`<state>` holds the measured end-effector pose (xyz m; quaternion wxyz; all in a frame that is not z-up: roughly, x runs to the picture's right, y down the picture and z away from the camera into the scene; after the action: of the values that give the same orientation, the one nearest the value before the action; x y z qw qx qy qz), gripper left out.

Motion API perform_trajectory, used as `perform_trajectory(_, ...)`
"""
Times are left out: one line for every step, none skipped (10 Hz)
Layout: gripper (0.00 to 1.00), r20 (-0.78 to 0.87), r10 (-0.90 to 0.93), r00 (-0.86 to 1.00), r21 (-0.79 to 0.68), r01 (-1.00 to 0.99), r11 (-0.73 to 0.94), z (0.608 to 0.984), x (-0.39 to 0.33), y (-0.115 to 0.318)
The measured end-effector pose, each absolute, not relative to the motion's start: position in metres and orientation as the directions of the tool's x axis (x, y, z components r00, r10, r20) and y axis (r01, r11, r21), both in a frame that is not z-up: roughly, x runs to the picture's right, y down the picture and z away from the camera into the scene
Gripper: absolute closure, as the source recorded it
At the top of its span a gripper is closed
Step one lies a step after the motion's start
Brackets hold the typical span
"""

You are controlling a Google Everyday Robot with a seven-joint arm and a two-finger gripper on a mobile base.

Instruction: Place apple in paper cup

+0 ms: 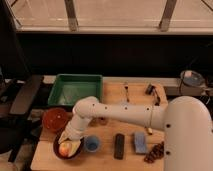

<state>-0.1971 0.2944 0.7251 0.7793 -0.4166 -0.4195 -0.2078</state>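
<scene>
The apple [65,148], yellow with a red blush, lies in a dark bowl [56,150] at the table's front left corner. My gripper [71,139] hangs at the end of the white arm [115,112], directly over the bowl and right against the apple's upper right side. Its yellowish fingers reach down beside the apple in the bowl. No white paper cup shows in this view; it is hidden or out of view. A small blue cup [91,143] stands just right of the bowl.
An orange-red bowl [54,119] sits behind the dark bowl, and a green tray [75,89] behind that. A black bar [118,146], a blue sponge [140,142] and dark red grapes [155,152] lie along the front right. Small tools [150,90] lie at the back right of the wooden table [117,97].
</scene>
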Motion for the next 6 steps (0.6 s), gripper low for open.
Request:
perform_trajectory(0.83,0.828,0.017,0.561,-0.470,0.676,0.568,0.725,-0.197,0.293)
perform_trajectory(0.91,0.828,0.007,0.560,-0.463,0.677,0.573,0.723,-0.196,0.288)
perform_trajectory(0.99,0.828,-0.014,0.561,-0.448,0.675,0.586,0.716,-0.192,0.273)
perform_trajectory(1.00,0.827,-0.026,0.561,-0.438,0.673,0.596,0.711,-0.189,0.263)
perform_trajectory(1.00,0.826,-0.044,0.562,-0.424,0.670,0.609,0.702,-0.184,0.247)
perform_trajectory(1.00,0.823,-0.061,0.564,-0.408,0.663,0.628,0.694,-0.177,0.228)
